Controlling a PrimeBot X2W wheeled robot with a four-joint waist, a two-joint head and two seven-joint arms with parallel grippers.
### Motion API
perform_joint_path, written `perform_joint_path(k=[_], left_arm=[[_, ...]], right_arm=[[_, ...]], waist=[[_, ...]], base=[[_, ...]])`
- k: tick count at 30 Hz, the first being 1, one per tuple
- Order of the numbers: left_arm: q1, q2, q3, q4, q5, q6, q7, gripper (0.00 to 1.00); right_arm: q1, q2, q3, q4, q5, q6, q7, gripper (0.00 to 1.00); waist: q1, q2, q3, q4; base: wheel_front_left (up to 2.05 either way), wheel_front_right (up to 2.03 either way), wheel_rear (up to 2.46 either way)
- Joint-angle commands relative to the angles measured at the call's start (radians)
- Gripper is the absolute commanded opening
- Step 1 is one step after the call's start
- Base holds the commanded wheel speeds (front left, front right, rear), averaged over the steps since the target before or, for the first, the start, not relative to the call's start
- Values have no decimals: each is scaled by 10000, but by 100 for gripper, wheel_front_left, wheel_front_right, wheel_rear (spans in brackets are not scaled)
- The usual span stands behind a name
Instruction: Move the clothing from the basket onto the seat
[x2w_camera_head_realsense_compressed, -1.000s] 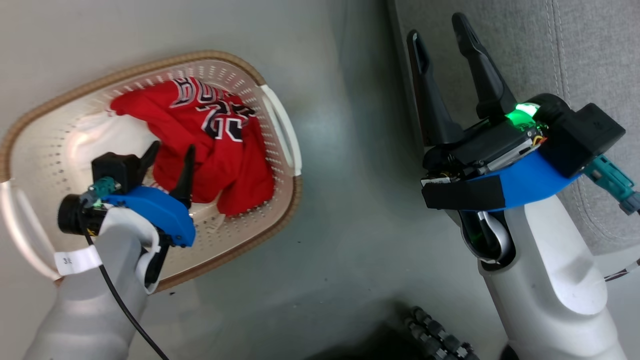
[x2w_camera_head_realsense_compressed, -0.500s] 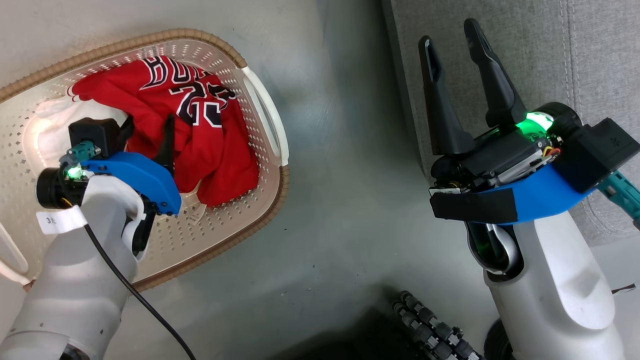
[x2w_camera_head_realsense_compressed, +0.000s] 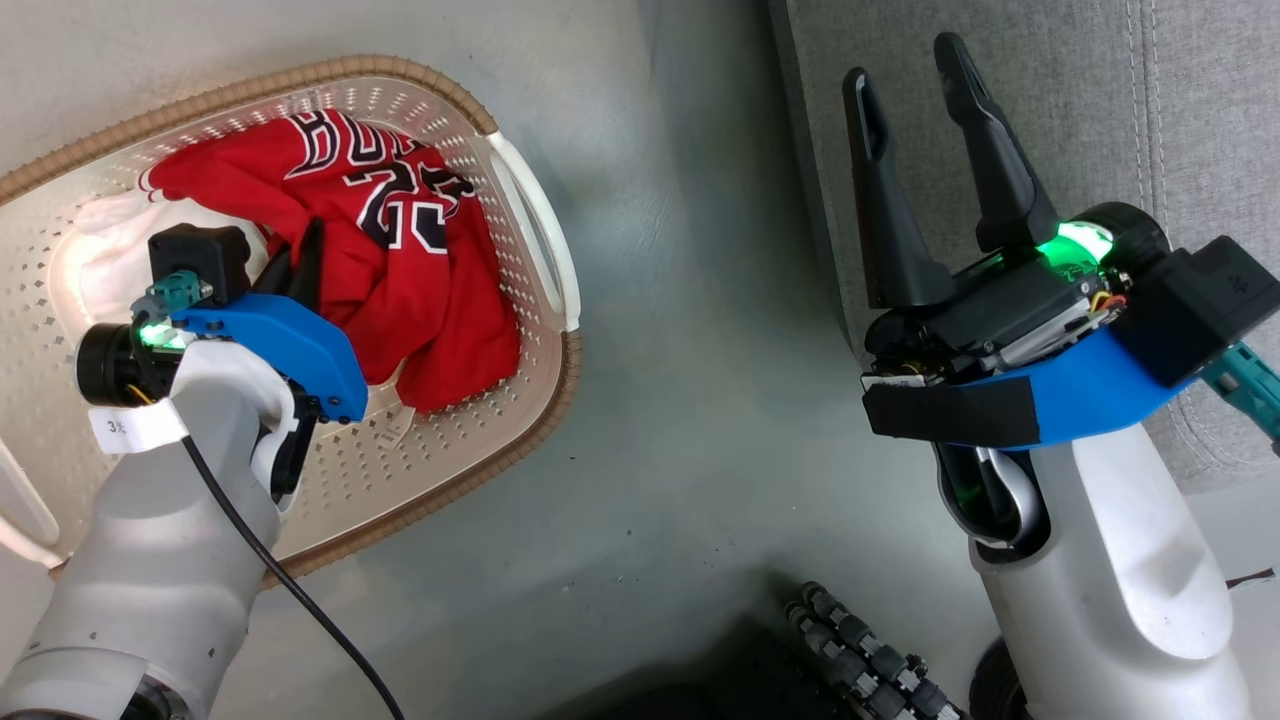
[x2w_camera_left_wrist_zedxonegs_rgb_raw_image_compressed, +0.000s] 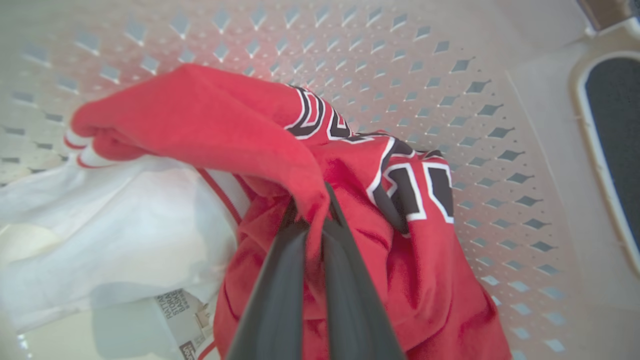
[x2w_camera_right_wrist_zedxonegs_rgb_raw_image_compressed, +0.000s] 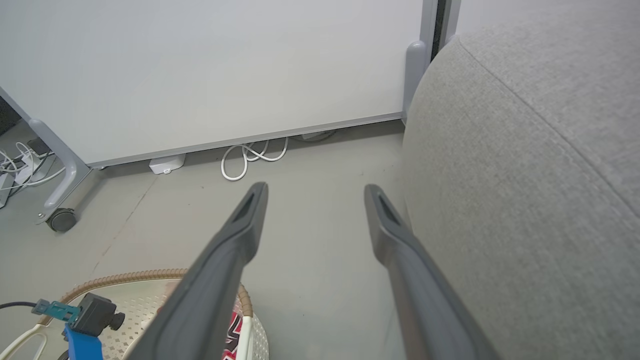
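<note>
Clothing (x2w_camera_left_wrist_zedxonegs_rgb_raw_image_compressed: 380, 260), a red jersey with black-and-white numbers, lies bunched in the basket (x2w_camera_left_wrist_zedxonegs_rgb_raw_image_compressed: 450, 65). One fold of it is pinched in the left jaws, which are drawn almost together with red fabric squeezed up between the tips. The bite sits on a raised ridge of the heap, probably because a crease gives the long fingers something to close on where flat cloth would slip away. Just beside that fold lies a white cloth (x2w_camera_left_wrist_zedxonegs_rgb_raw_image_compressed: 100, 225) with red stripe trim, partly under the jersey. Whether the two are joined I cannot tell, so a lift may drag it along. A paper label (x2w_camera_left_wrist_zedxonegs_rgb_raw_image_compressed: 182, 312) shows on the basket's base below it. The left arm (x2w_camera_head_realsense_compressed: 170, 520) reaches in over the rim, its wrist tipped down into the hollow. The basket stands on the grey floor (x2w_camera_head_realsense_compressed: 700, 450), apart from the seat (x2w_camera_head_realsense_compressed: 1100, 100) on the robot's right. Between them hangs the right arm (x2w_camera_head_realsense_compressed: 1100, 580), its right jaws spread wide and holding nothing. They point along the seat's rounded edge, seemingly kept clear of the basket and near where the garment must go. Farthest off stands a pale panel (x2w_camera_right_wrist_zedxonegs_rgb_raw_image_compressed: 225, 65) on a castor (x2w_camera_right_wrist_zedxonegs_rgb_raw_image_compressed: 61, 219), with white cables (x2w_camera_right_wrist_zedxonegs_rgb_raw_image_compressed: 250, 155) looped at its foot.
</note>
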Motion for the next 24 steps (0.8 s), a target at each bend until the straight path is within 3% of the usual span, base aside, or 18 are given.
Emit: perform_joint_path(k=[1, 12, 24], left_arm=[[-150, 39, -5, -10, 71, -25, -45, 0], [174, 116, 198, -236, 24, -25, -49, 0], [1787, -546, 208, -1806, 134, -25, -48, 0]], right_arm=[[27, 16, 4, 7, -24, 1, -37, 100], [-300, 16, 262, 160, 83, 1, -35, 100], [255, 8, -14, 1044, -459, 3, -36, 100]], waist=[[0, 1, -11, -3], [0, 1, -360, -102], [0, 1, -2904, 841]], base=[[0, 0, 0], [0, 0, 0], [0, 0, 0]])
